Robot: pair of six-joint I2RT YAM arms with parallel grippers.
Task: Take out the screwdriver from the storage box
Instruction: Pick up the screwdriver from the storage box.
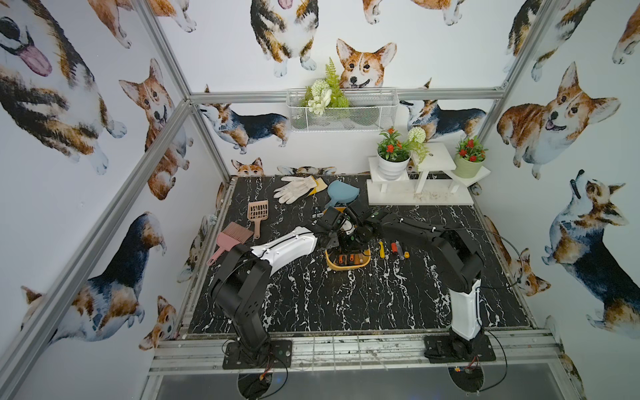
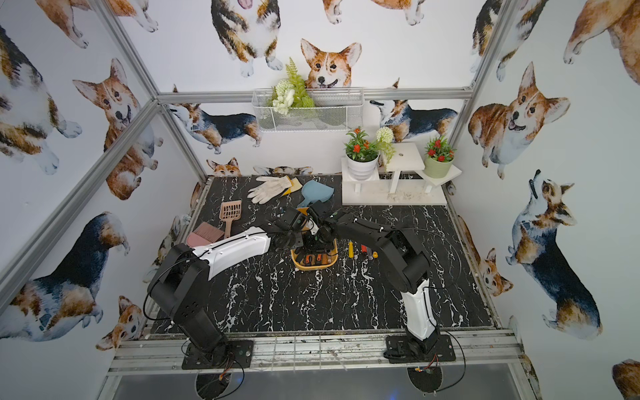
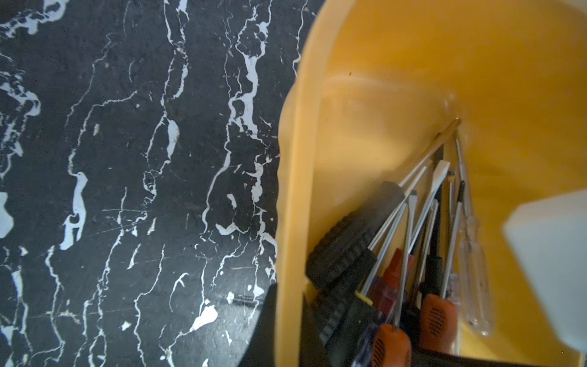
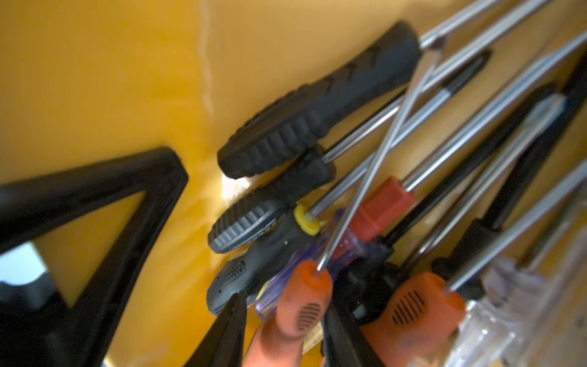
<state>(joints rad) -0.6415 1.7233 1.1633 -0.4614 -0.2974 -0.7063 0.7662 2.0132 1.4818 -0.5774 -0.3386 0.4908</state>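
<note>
While the left gripper (image 3: 282, 317) clamps the storage box (image 3: 413, 63) wall, we count two orange-handled screwdrivers (image 4: 422, 305) inside; right gripper (image 4: 282, 305) straddles one, jaws apart.

Your storage box (image 3: 397, 63) is smooth, glossy yellow plastic. The orange screwdriver (image 4: 301, 305): matt handle w/ a slotted patch, bright metal shaft. You'll see the black handles (image 4: 317, 105) look ribbed & rubbery; the clear handle (image 3: 476, 270) is see-through plastic. The worktop (image 3: 127, 159): black marble-look, scuffed, faint sheen.
</note>
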